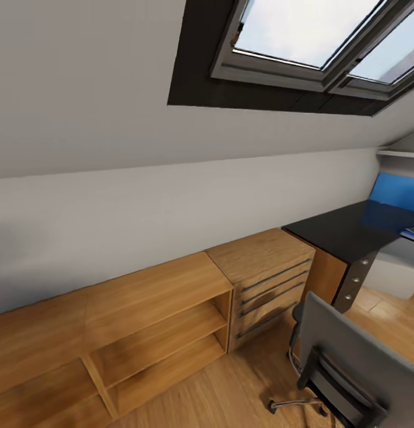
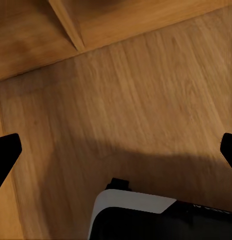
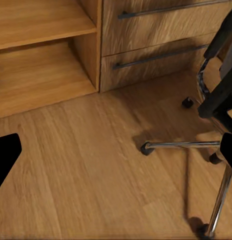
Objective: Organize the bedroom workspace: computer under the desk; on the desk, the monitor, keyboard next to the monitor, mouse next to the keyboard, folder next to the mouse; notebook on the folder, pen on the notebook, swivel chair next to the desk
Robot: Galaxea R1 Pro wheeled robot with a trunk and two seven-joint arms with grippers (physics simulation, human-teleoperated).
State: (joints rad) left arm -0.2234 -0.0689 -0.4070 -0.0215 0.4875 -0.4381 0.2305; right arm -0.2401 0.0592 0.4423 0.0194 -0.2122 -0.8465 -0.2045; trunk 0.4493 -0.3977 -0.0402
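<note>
Wooden floor [image 2: 141,105] lies below the left hand [image 2: 116,150], whose two dark fingertips [image 2: 6,150] stand far apart at the picture's edges, so the hand is open and holds nothing. Just beyond it in the left wrist view are the robot's white and black base [image 2: 146,215] and the foot of a wooden shelf [image 2: 66,22].

Similarly wide open and empty is the right hand [image 3: 116,152], one dark fingertip [image 3: 6,152] at each side of its view. Past it stands the chair [image 3: 216,100], its chrome legs and black castors on the floor, near the low drawers [image 3: 161,37] and the open shelf beside them.

From the head view, the chair [image 1: 349,368] is grey-backed, in front of the drawers [image 1: 269,279] and close to the black desk [image 1: 343,229], which runs off at the robot's right. On the desk's far end stands a blue thing [image 1: 397,191], partly cut off; what it is cannot be told. Something lies at the desk's edge [image 1: 412,233], too small to name. The long shelf [image 1: 141,333] runs along the white wall [image 1: 141,208] under a slanted ceiling with a window [image 1: 325,41].
</note>
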